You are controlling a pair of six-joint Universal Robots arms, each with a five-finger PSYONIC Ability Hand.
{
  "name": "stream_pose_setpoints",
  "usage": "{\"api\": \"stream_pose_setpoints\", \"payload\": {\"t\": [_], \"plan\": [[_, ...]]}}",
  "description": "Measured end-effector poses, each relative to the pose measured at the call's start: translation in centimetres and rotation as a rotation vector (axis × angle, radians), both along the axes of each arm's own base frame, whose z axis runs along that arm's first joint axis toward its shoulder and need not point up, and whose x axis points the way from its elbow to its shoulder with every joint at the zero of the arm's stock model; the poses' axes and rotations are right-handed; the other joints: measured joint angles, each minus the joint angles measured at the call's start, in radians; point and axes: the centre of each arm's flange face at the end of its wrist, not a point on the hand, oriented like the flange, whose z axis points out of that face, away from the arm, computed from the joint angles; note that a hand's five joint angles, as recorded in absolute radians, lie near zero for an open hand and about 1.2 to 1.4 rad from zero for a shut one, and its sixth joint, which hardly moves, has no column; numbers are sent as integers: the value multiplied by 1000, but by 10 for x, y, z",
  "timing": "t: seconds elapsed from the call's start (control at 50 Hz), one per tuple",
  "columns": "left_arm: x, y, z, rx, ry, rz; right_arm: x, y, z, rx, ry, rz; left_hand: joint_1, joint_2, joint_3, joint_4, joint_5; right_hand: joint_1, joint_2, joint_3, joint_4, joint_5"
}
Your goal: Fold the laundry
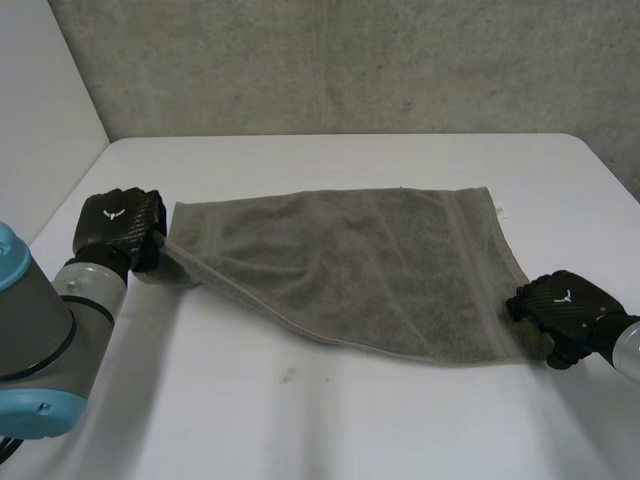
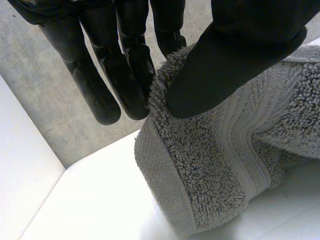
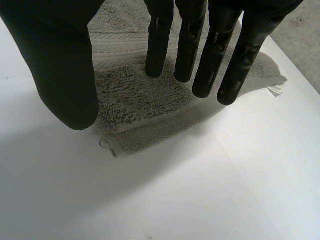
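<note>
White table (image 1: 300, 420), flat, was set against a rough grey concrete wall (image 1: 350, 60).

A rectangular grey terry towel (image 1: 370, 260) was found spread in a single layer across the middle of the table. Its far edge lay flat. The near-left part was drawn up off the surface into a taut ridge running toward the left hand.

Left hand (image 1: 120, 225) was noted at the towel's near-left corner. In the left wrist view the thumb (image 2: 225, 65) was pressed onto the pile against the fingers (image 2: 132, 75) behind the hem. The corner was thus pinched and held clear of the table.

Right hand (image 1: 565, 305) was placed over the near-right corner. In the right wrist view the fingers (image 3: 187, 50) were straight and spread, with the thumb (image 3: 65, 75) held well apart. The slightly curled corner (image 3: 112, 145) lay below them and nothing was gripped. Whether the fingertips touched the pile could not be told.

A small white label (image 1: 499, 211) was noted at the far-right corner.

Step judged: the near corners were being taken ahead of a first fold, with one secured and one not yet. The next move was judged to call for the right hand to be closed on its corner, thumb against the hem. Both corners would then be raised together and carried evenly to the far edge, so that the hems meet.
</note>
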Motion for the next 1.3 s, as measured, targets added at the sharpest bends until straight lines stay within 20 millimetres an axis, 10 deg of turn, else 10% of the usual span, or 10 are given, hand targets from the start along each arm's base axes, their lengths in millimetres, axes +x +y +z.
{"api": "stream_pose_setpoints", "payload": {"t": [0.6,0.9,1.3], "plan": [[0,1,-3,9,-6,-1,2,-25,1,-57,-84,-53,0,0,0,0,0,85,102,124,118,88],[0,0,-4,11,-12,-1,13,-32,7,-86,-104,-75,0,0,0,0,0,455,594,599,612,567],[20,65,21,286,-401,-31,-14,23,88,148,75,-207,0,0,0,0,0,455,594,599,613,572]]}}
